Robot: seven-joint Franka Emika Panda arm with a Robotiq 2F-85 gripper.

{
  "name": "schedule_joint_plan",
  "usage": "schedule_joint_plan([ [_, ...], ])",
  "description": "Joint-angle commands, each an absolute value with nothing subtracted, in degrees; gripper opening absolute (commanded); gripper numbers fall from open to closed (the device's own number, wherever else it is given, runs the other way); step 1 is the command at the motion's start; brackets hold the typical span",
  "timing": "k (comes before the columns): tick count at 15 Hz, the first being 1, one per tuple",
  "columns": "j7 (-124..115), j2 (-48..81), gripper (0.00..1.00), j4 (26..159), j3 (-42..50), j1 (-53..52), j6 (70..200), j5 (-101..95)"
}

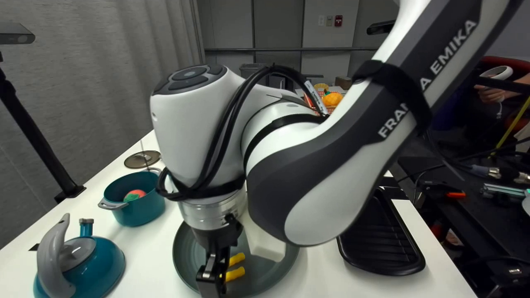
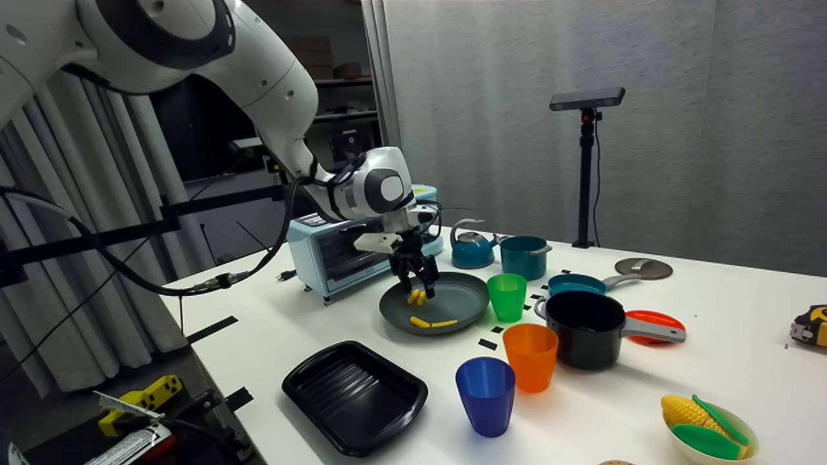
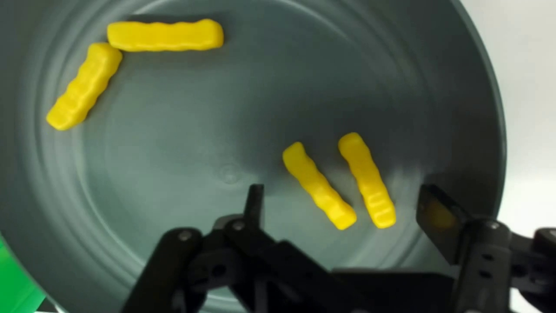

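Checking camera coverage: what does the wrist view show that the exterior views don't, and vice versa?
Wrist only: a faint circular mark on the round matte grey plate.
In both exterior views only: rounded teal metal-looking kettle, deep teal metal-looking pot, glossy rectangular black tray.
Shared: that plate, black gripper, the two oblong yellow plastic-looking sticks nearest it.

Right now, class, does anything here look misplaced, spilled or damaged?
Yes: in an exterior view, an apparent tape measure lies at the picture's right edge, a tool sharing a table with kitchenware. No spill or damage shows; the yellow sticks lie inside the gray plate.
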State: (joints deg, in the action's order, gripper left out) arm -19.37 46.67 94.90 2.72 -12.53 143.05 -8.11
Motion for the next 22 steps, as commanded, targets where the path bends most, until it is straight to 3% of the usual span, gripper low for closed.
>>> schedule_joint_plan([
  [1, -17.47, 47.81, 0.58, 92.87, 2.40, -12.54, 142.37, -7.27],
  [8, -17.61, 48.03, 0.05, 92.27, 2.15, -12.05, 142.12, -6.57],
  [22, -21.29, 43.14, 0.07, 92.69, 6.31, -10.01, 141.50, -6.17],
])
